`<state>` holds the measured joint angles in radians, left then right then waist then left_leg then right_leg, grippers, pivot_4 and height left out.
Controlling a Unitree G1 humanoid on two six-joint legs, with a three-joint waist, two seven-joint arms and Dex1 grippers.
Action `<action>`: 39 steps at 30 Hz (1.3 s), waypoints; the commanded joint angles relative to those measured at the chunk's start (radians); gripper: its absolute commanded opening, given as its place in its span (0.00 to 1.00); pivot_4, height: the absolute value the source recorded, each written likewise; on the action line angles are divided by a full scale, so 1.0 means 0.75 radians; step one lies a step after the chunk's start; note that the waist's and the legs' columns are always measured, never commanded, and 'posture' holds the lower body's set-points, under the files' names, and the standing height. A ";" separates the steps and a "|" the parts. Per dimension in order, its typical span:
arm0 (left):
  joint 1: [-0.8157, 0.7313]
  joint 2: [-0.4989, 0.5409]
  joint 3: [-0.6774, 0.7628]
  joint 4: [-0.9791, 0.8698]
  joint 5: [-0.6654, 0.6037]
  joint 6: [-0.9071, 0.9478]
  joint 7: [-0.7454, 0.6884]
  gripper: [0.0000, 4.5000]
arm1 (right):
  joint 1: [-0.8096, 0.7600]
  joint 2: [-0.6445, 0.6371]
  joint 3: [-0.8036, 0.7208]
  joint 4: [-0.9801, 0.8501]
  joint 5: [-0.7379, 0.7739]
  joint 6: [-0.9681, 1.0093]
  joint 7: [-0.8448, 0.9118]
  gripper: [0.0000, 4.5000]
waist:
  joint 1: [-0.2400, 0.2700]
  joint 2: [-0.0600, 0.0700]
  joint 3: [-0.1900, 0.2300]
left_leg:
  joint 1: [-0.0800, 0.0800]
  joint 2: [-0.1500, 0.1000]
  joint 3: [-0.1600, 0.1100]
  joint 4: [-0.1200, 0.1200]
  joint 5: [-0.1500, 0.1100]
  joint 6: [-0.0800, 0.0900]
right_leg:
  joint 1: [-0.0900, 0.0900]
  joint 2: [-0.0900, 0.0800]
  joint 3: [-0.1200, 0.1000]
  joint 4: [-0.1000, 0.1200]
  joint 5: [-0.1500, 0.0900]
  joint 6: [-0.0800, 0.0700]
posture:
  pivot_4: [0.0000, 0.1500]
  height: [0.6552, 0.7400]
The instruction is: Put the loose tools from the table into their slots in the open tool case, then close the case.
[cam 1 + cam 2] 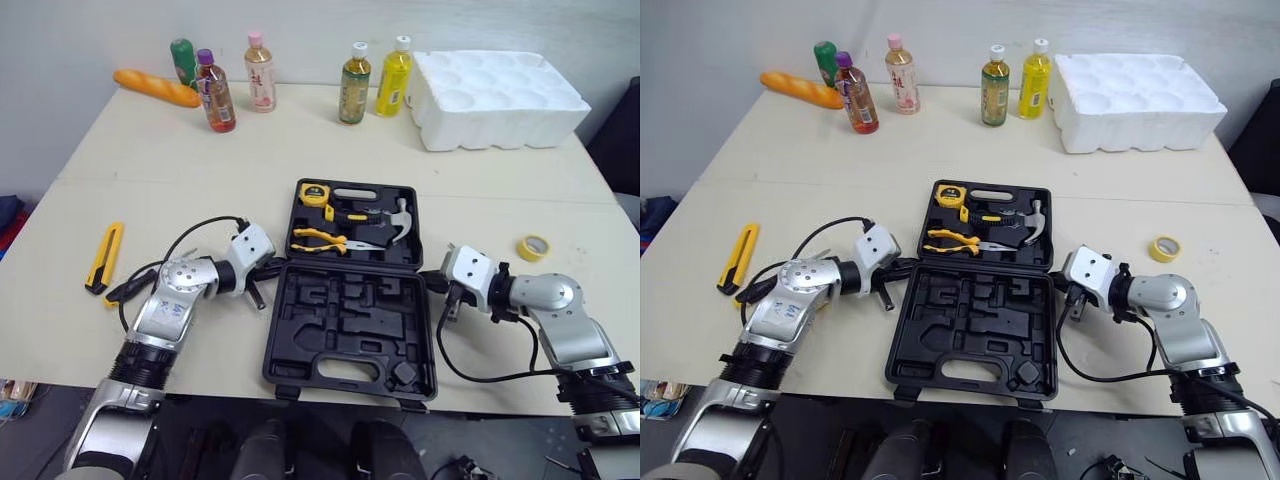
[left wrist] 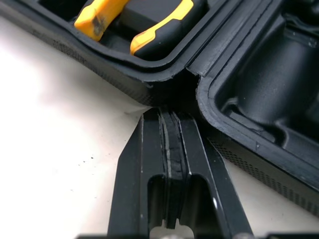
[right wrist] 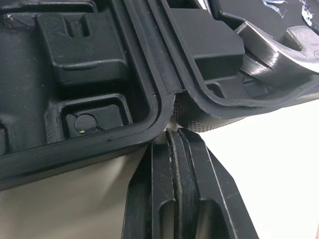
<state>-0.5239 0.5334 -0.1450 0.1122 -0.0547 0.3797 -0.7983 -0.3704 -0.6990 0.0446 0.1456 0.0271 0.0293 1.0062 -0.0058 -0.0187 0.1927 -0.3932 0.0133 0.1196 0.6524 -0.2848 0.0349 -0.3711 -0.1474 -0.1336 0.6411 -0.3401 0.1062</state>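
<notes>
Stiff, likely light plastic case [image 1: 350, 320]: lift its six o'clock edge. Left gripper [image 2: 169, 113] and right gripper [image 3: 175, 135] are pinched shut, empty.

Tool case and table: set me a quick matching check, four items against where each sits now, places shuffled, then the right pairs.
Things:
1. tape measure
2. utility knife
3. tape roll
4. hammer

Places:
A. on the table, right of the tool case
B. in the case's far half, left corner
C. on the table, well left of the case
D. in the case's far half, right side

Pairs: 1-B, 2-C, 3-A, 4-D
</notes>
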 commanded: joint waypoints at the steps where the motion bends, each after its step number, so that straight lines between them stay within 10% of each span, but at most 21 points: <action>1: 0.005 0.083 0.017 -0.121 -0.010 0.049 -0.056 0.01 | 0.008 -0.026 0.011 -0.047 0.022 -0.015 0.032 0.00 | -0.001 0.000 0.000 | 0.000 0.000 0.000 0.000 0.000 0.000 | 0.000 0.000 0.000 0.000 0.000 0.000 | 1.00 1.00; 19: 0.330 0.541 0.700 -0.093 -0.278 -0.057 -0.217 0.01 | 0.254 -0.426 -0.495 0.027 0.305 -0.069 0.208 0.00 | 0.001 0.000 0.000 | 0.002 0.001 0.000 -0.003 0.000 0.000 | 0.001 -0.003 0.001 -0.005 0.000 0.000 | 1.00 1.00; 21: 0.368 0.578 0.794 -0.021 -0.293 -0.083 -0.221 0.00 | 0.289 -0.468 -0.576 0.098 0.311 -0.085 0.202 0.15 | -0.001 0.001 0.001 | 0.004 0.002 0.001 -0.003 -0.001 0.000 | 0.002 -0.003 0.001 -0.006 0.000 0.000 | 1.00 1.00; 30: 0.510 0.697 1.081 0.481 -0.281 -0.356 -0.178 0.77 | 0.327 -0.573 -0.819 0.648 0.252 -0.397 0.050 1.00 | -0.016 0.001 0.001 | 0.005 0.002 0.004 -0.006 -0.002 -0.001 | 0.001 -0.006 0.002 -0.011 0.000 0.000 | 1.00 1.00; 32: 0.515 0.711 1.092 0.560 -0.285 -0.405 -0.170 0.98 | 0.331 -0.583 -0.825 0.712 0.249 -0.447 0.029 1.00 | -0.022 0.001 0.001 | 0.005 0.002 0.003 -0.007 -0.003 -0.001 | 0.000 -0.007 0.002 -0.012 0.000 0.000 | 1.00 1.00; 39: 0.568 0.802 1.186 1.006 -0.273 -0.608 0.021 0.99 | 0.477 -0.604 -0.912 0.861 0.221 -0.539 -0.167 1.00 | -0.050 0.001 0.001 | 0.005 0.003 0.007 -0.009 -0.004 -0.003 | -0.003 -0.008 0.002 -0.010 0.000 0.000 | 1.00 1.00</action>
<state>-0.1039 1.1023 0.7034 0.8156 -0.2624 -0.0354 -0.8246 -0.0258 -1.1273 -0.6013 0.7872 0.1970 -0.3519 0.9194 -0.0432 -0.0180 0.1932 -0.3891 0.0157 0.1248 0.6454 -0.2878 0.0327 -0.3734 -0.1536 -0.1318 0.6336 -0.3402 0.1061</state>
